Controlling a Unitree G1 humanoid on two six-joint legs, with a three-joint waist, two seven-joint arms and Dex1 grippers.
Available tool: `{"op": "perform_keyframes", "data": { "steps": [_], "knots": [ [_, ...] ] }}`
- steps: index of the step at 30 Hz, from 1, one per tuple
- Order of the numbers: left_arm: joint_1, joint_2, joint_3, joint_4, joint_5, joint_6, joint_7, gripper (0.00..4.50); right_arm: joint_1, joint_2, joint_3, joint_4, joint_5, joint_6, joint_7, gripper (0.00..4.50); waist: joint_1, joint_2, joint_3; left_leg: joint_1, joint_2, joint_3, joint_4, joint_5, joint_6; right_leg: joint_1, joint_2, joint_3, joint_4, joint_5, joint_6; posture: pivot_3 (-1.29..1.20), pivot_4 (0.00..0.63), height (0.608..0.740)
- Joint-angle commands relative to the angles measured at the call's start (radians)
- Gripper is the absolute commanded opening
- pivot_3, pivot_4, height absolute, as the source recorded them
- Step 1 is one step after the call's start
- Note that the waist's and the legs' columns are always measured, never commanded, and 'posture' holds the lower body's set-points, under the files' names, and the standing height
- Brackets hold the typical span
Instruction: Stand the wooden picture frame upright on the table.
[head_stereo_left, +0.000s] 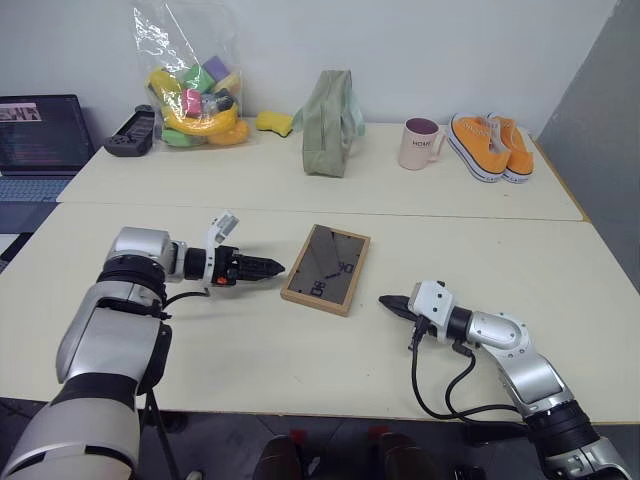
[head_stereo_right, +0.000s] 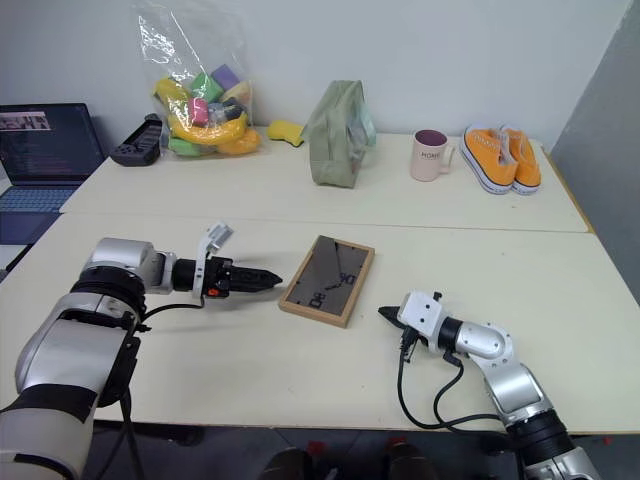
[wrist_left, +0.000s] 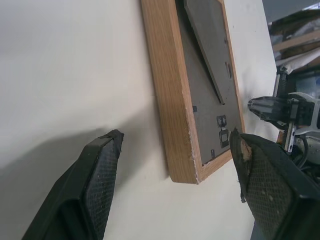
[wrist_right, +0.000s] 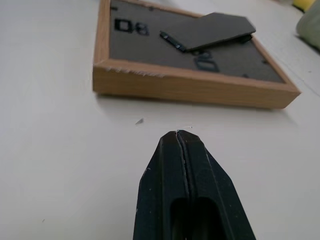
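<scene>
While the wooden picture frame (head_stereo_left: 326, 269) lies flat and face down on the pale tabletop (head_stereo_left: 300, 350), dark back panel up with its fold-out stand folded against it, it sits between the two arms, its long axis running away from the robot and slanting a little to its right. The left hand (head_stereo_left: 270, 267) is just beside the frame's left long edge, level with its near half, fingers (wrist_left: 95, 185) spread wide and pointing at the wood; from its wrist the near left corner sits between them, untouched. The right hand (head_stereo_left: 388, 301) lies off the near right corner, a bit further away, fingers pressed together and empty. I'd judge the left hand nearer, placed to catch that edge and tip the frame up.
</scene>
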Motion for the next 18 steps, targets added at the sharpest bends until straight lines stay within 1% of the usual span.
{"op": "perform_keyframes", "data": {
  "steps": [1,6,9,18],
  "knots": [
    [-0.034,-0.023,0.035,0.033,0.041,-0.029,-0.025,3.62,-0.006,0.001,0.004,-0.026,0.006,-0.016,0.014,0.00,-0.001,0.000,0.000,0.000,0.000,0.000,0.000,0.000,0.000,0.000,0.000,0.000,0.000,0.000,0.000,0.00,0.150,0.740],
    [-0.049,-0.047,0.063,0.035,0.065,-0.009,-0.057,3.62,-0.021,0.041,0.023,0.007,0.010,-0.004,0.014,0.00,-0.001,0.000,0.000,0.000,0.000,0.000,0.000,0.000,0.000,0.000,0.000,0.000,0.000,0.000,0.000,0.00,0.150,0.740],
    [-0.061,-0.058,0.095,0.041,0.067,0.001,-0.048,3.62,-0.043,0.078,0.039,0.025,0.009,0.002,0.007,0.00,-0.002,0.000,0.000,0.000,0.000,0.000,0.000,0.000,0.000,0.000,0.000,0.000,0.000,0.000,0.000,0.00,0.150,0.740],
    [-0.058,-0.083,0.133,0.038,0.094,0.008,-0.045,3.62,-0.110,0.174,0.087,0.084,-0.017,-0.012,-0.013,0.00,-0.002,0.000,0.000,0.000,0.000,0.000,0.000,0.000,0.000,0.000,0.000,0.000,0.001,0.000,0.000,0.00,0.150,0.740]
  ]
}}
